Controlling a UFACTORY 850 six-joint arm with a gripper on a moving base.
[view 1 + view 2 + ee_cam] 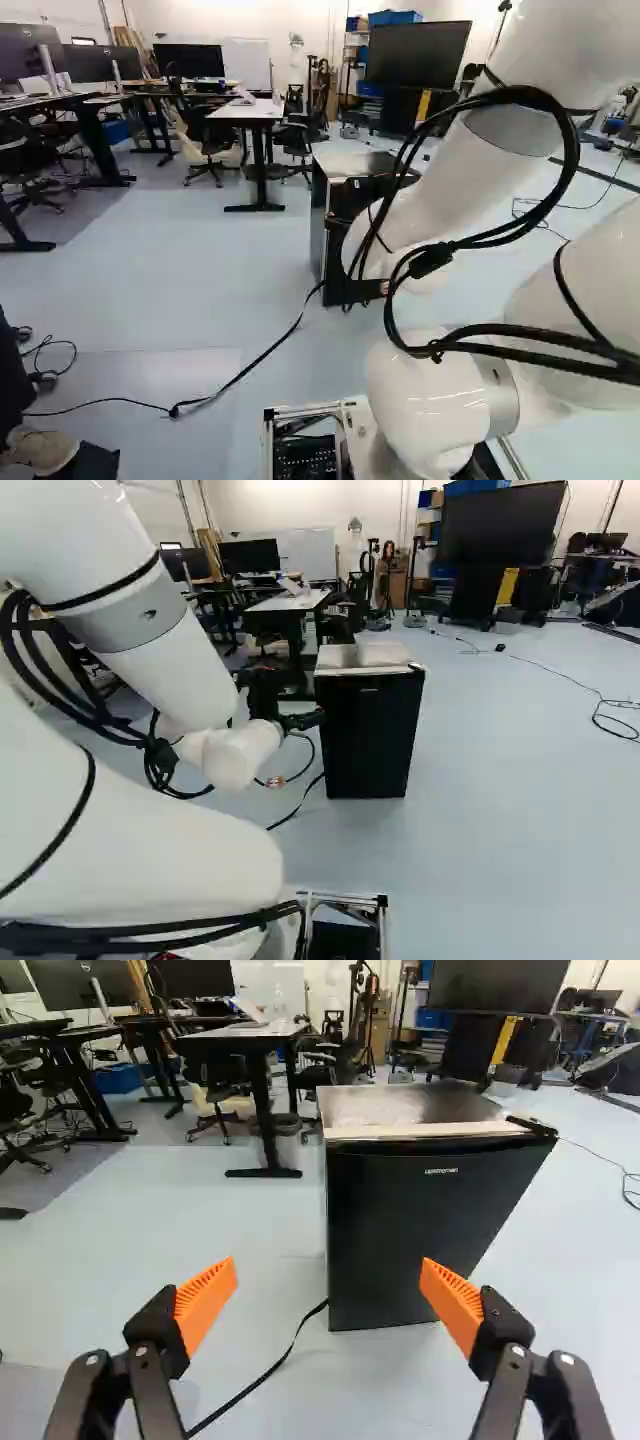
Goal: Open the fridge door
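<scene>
A black fridge (368, 740), door shut, is seen near the right base view's centre, lettering (441, 1171) set below its front top edge; the end effector (303, 695) is spread wide, nothing held.

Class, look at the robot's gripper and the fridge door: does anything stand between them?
Nothing visible stands between the open gripper and the closed fridge door ahead of it. A black cord runs along the floor toward the door's lower corner, below that path.
</scene>
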